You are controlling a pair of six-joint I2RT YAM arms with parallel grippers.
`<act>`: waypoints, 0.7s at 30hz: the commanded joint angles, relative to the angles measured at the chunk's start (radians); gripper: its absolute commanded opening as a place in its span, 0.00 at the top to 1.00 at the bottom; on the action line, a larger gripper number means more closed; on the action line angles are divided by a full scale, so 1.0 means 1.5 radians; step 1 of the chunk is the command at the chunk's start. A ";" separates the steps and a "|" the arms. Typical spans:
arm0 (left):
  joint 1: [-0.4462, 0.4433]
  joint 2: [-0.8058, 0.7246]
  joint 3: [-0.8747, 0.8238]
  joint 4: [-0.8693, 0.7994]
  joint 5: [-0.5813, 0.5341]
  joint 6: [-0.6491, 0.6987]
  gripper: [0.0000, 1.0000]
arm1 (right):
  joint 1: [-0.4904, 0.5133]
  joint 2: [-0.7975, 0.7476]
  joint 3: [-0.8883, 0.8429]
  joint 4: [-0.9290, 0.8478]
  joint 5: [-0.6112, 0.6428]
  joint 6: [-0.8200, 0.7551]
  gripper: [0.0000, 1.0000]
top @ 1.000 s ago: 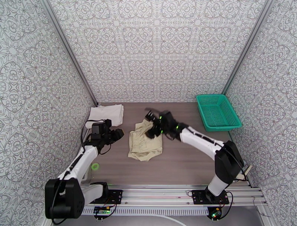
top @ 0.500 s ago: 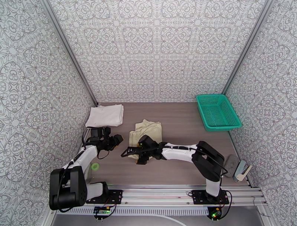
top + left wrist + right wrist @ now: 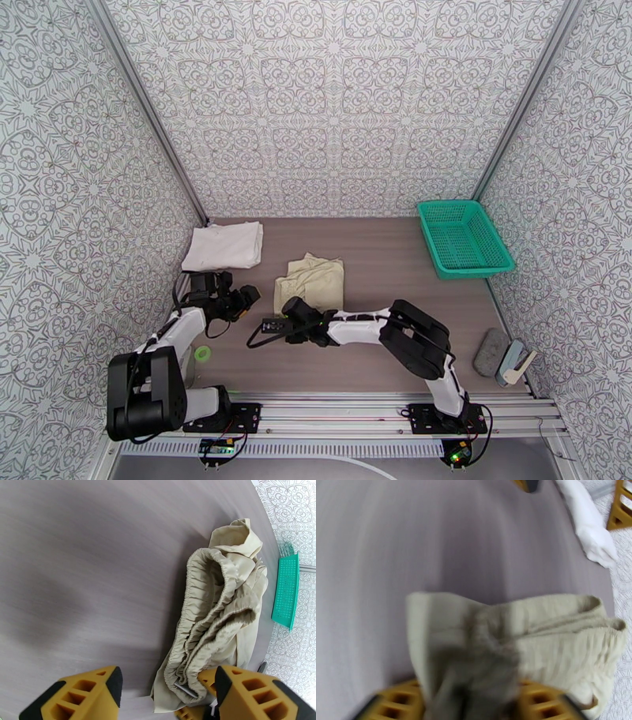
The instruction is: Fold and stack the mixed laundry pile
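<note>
The beige shorts [image 3: 312, 283] lie folded at mid-table, their elastic waistband [image 3: 205, 610] bunched toward the left arm. The white T-shirt [image 3: 225, 245] rests folded at the back left, and its edge [image 3: 590, 533] appears in the right wrist view. My left gripper [image 3: 243, 298] hovers open just left of the shorts, with nothing between its yellow fingers [image 3: 79, 691]. The right arm reaches far left, and my right gripper [image 3: 272, 325] is at the shorts' near-left corner. Blurred beige cloth [image 3: 513, 645] lies between and over its fingers [image 3: 549, 701]. The blur hides how tight the jaws are.
A green mesh basket [image 3: 462, 237] stands at the back right. A grey pad [image 3: 491, 351] and a small pale object [image 3: 515, 365] lie at the front right. A green ring [image 3: 203, 354] sits beside the left arm. Patterned walls close in three sides.
The right arm swung from the shorts' far side to their near-left corner, and the shorts now lie shorter front to back. The left gripper's fingers spread wider and barely shifted.
</note>
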 commanded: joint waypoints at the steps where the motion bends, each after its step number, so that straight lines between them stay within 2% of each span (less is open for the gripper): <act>1: -0.030 -0.009 -0.015 0.011 0.009 -0.041 0.29 | -0.013 -0.036 -0.049 0.060 0.015 0.009 0.82; 4: -0.079 -0.021 -0.045 0.092 0.035 -0.113 0.22 | -0.034 -0.080 -0.086 0.105 -0.045 0.023 0.87; 6: -0.113 -0.025 -0.058 0.131 0.033 -0.150 0.22 | -0.043 -0.102 -0.106 0.129 -0.083 0.023 0.88; 11: -0.170 -0.016 -0.090 0.231 0.016 -0.238 0.20 | -0.053 -0.122 -0.139 0.181 -0.106 0.023 0.92; 21: -0.232 0.047 -0.093 0.309 -0.014 -0.291 0.12 | -0.072 -0.138 -0.161 0.213 -0.140 0.046 0.94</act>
